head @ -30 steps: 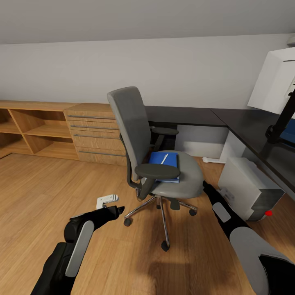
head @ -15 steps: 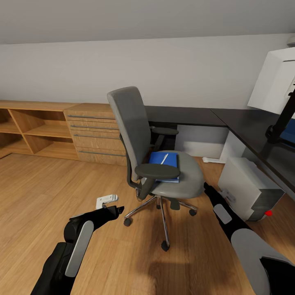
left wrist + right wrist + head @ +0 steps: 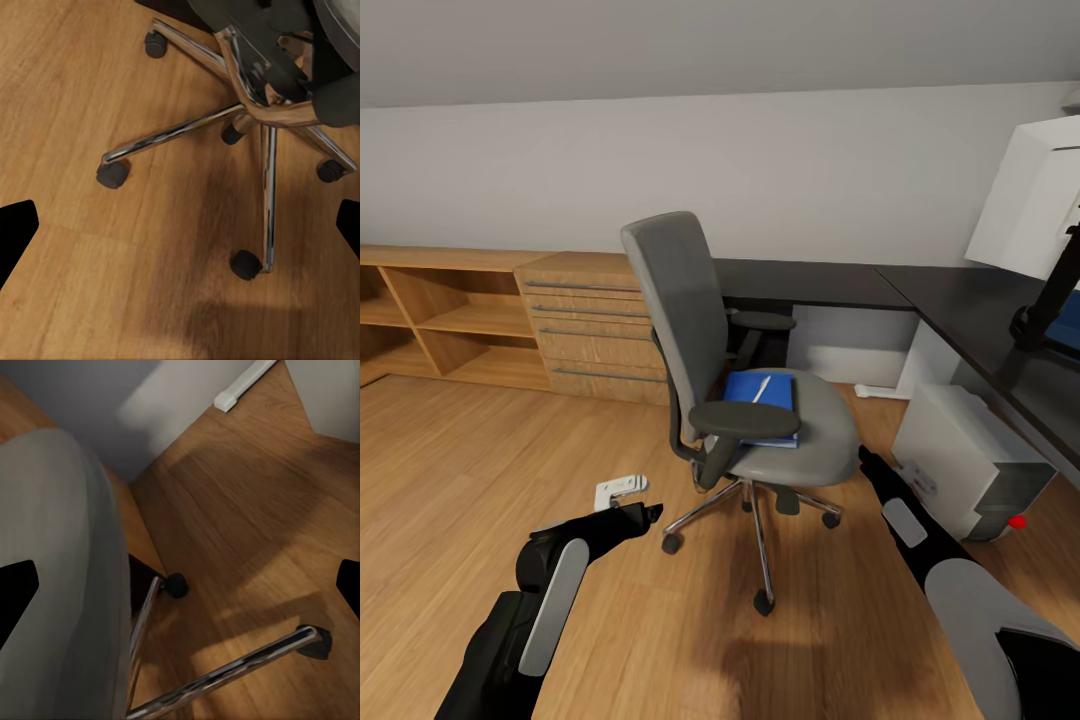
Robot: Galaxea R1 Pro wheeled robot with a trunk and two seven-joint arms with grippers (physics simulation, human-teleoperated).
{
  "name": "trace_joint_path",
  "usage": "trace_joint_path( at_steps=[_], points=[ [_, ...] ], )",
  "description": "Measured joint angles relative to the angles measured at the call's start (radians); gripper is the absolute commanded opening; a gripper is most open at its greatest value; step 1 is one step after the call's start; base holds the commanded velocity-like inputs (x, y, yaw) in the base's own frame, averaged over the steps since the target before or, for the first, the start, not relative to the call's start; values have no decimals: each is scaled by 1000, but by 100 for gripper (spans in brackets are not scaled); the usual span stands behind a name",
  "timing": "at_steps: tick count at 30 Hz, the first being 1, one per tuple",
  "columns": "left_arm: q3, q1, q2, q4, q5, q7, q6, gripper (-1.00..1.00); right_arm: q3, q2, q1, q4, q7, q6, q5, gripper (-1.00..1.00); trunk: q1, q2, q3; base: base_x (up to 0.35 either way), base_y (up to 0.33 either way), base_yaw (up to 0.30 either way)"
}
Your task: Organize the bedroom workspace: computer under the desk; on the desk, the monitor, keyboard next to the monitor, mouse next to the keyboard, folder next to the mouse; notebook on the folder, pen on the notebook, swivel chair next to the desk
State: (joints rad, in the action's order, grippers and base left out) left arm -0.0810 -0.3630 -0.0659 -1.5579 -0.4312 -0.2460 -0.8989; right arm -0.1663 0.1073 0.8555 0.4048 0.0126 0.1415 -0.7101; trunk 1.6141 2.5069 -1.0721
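From my head camera the swivel chair point(image 3: 745, 400) stands at the centre of the room on the wood floor point(image 3: 480, 470), its tall back turned toward 10 o'clock and its chrome base point(image 3: 760, 515) spread beneath. The blue folder point(image 3: 760, 392) lies on the seat with the white pen point(image 3: 761, 388) on top of it; a thin dark layer under the pen may be the notebook, but I cannot tell. The near armrest point(image 3: 745, 418) crosses in front of the folder's near edge and hides part of it. The black desk point(image 3: 950, 305) runs behind the chair and out to 3 o'clock, the monitor point(image 3: 1025, 205) showing its pale back at 2 o'clock and the grey-white computer point(image 3: 965, 455) on the floor beside the desk's edge. A wooden chest of drawers point(image 3: 595, 325) and open shelving point(image 3: 445, 320) line the wall at 10 o'clock. A small white object point(image 3: 620, 488) lies on the floor just beyond my left gripper point(image 3: 645, 515). My left gripper point(image 3: 180, 225) hangs wide open over the castors, touching nothing. My right gripper point(image 3: 865, 460) hovers just beside the seat's front edge, and my right gripper point(image 3: 180, 585) is likewise spread wide and empty.
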Motion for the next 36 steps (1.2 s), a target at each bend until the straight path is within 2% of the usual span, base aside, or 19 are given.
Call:
trace_joint_path(
  at_steps=[22, 26, 36],
  points=[
    [0, 0, 0, 5, 0, 0, 0, 100, 0, 5, 0, 1, 0, 1, 0, 100, 0, 0, 0, 3, 0, 0],
    [0, 0, 0, 5, 1, 2, 1, 100, -1, 6, 0, 1, 0, 1, 1, 100, 0, 0, 0, 232, 0, 0],
    [0, 0, 0, 4, 4, 0, 1, 100, -2, 27, 0, 1, -1, -2, -2, 100, 0, 0, 0, 99, 0, 0]
  ],
)
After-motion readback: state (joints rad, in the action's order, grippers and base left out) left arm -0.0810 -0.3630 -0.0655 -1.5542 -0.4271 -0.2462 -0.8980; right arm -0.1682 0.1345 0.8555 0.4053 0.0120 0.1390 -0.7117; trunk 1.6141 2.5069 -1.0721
